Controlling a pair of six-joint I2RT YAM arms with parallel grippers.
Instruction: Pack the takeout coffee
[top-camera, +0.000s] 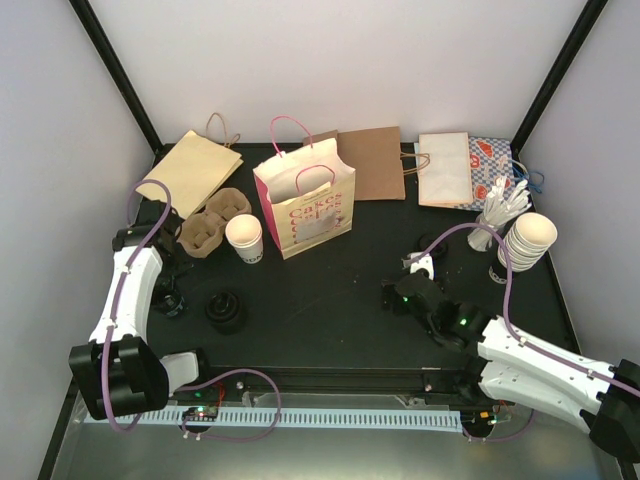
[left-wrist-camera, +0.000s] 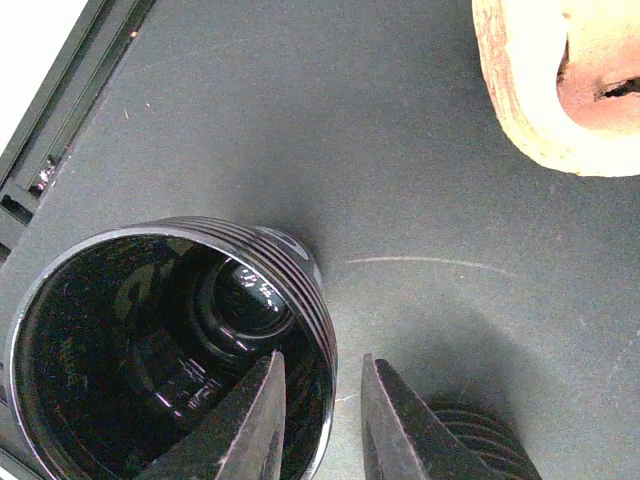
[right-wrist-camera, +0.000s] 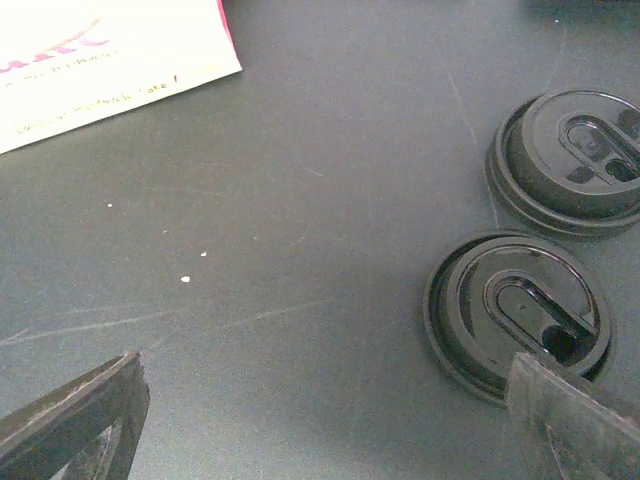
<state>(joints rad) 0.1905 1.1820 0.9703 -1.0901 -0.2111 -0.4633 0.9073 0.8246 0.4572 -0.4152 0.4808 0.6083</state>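
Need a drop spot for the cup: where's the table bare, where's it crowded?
Bare: the centre, bordered by the pink-handled bag, the black lid stack and the right gripper. Crowded: flat bags along the back, carrier and coffee cup at left, cup stack at right.

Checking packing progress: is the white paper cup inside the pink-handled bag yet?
No, the white paper cup stands on the table beside the pink-handled bag.
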